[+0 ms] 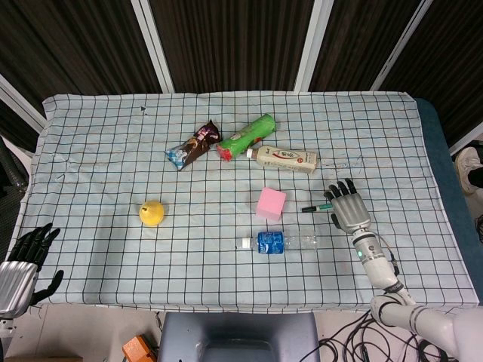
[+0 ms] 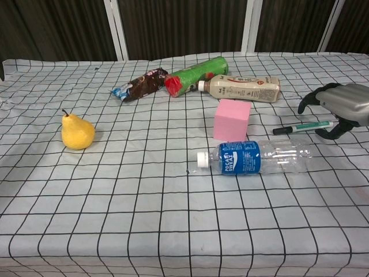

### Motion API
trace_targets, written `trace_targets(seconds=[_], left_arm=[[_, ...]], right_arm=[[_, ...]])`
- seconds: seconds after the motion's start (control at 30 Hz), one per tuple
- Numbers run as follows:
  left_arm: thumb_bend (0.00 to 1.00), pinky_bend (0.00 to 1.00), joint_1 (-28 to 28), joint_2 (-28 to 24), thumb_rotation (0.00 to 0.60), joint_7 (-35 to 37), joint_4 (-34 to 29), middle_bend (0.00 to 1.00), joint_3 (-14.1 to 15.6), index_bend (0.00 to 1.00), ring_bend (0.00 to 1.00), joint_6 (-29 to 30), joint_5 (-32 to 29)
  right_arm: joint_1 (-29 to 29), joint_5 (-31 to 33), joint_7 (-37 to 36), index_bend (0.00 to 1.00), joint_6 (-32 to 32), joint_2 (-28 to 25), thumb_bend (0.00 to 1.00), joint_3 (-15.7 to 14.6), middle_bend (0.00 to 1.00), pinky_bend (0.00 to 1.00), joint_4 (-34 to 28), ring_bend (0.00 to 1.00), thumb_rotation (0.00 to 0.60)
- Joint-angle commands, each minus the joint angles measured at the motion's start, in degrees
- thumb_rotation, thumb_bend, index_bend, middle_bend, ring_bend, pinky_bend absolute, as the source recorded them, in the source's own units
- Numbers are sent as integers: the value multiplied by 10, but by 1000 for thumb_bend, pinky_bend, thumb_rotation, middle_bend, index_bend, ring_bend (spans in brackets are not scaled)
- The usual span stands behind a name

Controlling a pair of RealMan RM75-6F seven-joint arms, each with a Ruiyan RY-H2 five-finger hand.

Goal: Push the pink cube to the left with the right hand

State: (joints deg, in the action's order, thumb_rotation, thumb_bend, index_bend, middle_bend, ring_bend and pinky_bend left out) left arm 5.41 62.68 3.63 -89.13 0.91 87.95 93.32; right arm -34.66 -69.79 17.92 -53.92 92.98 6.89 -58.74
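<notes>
The pink cube [image 1: 271, 204] [image 2: 232, 119] sits near the middle of the checked cloth, just behind a lying water bottle [image 1: 278, 242] [image 2: 253, 157]. My right hand [image 1: 349, 207] [image 2: 341, 107] hovers to the cube's right, fingers spread and empty, over the right end of a green marker [image 1: 318, 207] [image 2: 303, 127]. A gap of about two grid squares separates it from the cube. My left hand [image 1: 23, 264] hangs off the table's front left corner, fingers apart, holding nothing; the chest view does not show it.
A yellow pear [image 1: 152, 213] [image 2: 77, 133] lies left of the cube. Behind it are a snack wrapper [image 1: 193, 146] [image 2: 139, 83], a green can [image 1: 247, 136] [image 2: 196, 75] and a milk-tea bottle [image 1: 287, 158] [image 2: 241, 89].
</notes>
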Motion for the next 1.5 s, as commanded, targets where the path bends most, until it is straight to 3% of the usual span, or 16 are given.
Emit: trace_targets(seconds=[0.03,0.9,1.5], left_arm=[[392,112,0,0,600,1,1,0,-1,0,0,1,0],[392,112,3,0,600,7,2,0,-2,0,0,-3,-1],[392,113,3,0,600,7,2,0,-1,0,0,-4,1]], right_arm=[[-1,-1,-1,409,4,4,518,0,277,160,6,138,600],[-13,-16,-19,678,17,50,518,5,350,183,65,182,600],[-5,-31,-11,901,-5,61,518,3,578,291,84,361,600]])
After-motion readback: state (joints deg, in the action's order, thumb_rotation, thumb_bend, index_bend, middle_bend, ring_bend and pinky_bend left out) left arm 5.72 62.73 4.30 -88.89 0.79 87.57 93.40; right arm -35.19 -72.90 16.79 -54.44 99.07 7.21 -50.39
